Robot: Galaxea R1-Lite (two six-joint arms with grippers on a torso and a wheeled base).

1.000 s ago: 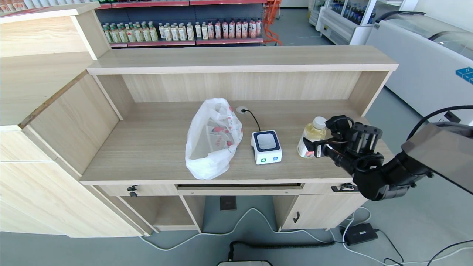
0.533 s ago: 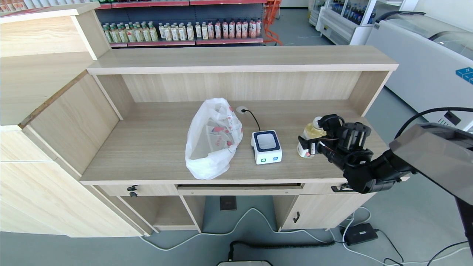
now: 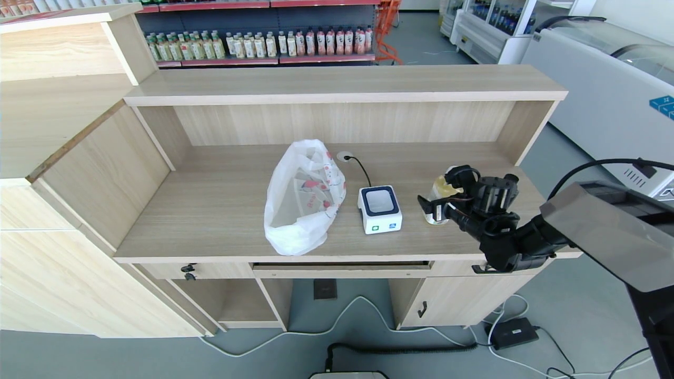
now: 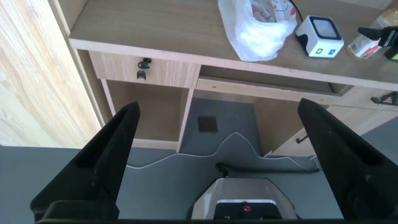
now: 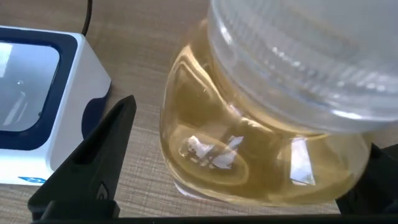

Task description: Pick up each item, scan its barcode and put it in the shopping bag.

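Observation:
A small bottle of amber liquid with a white cap stands upright on the right part of the wooden counter. My right gripper is open with one finger on either side of the bottle. In the right wrist view the bottle stands between the fingers of the right gripper, and one dark finger stays clear of the glass. The white scanner sits left of the bottle. The white shopping bag lies left of the scanner. My left gripper hangs open above and in front of the counter.
The scanner's black cable runs back to a hole in the counter. A raised back wall with a top ledge and side panels enclose the counter. Drawers and cupboards sit under its front edge.
My right arm has moved left and forward, and its open fingers now straddle the bottle. The bottle, scanner and bag have stayed in place.

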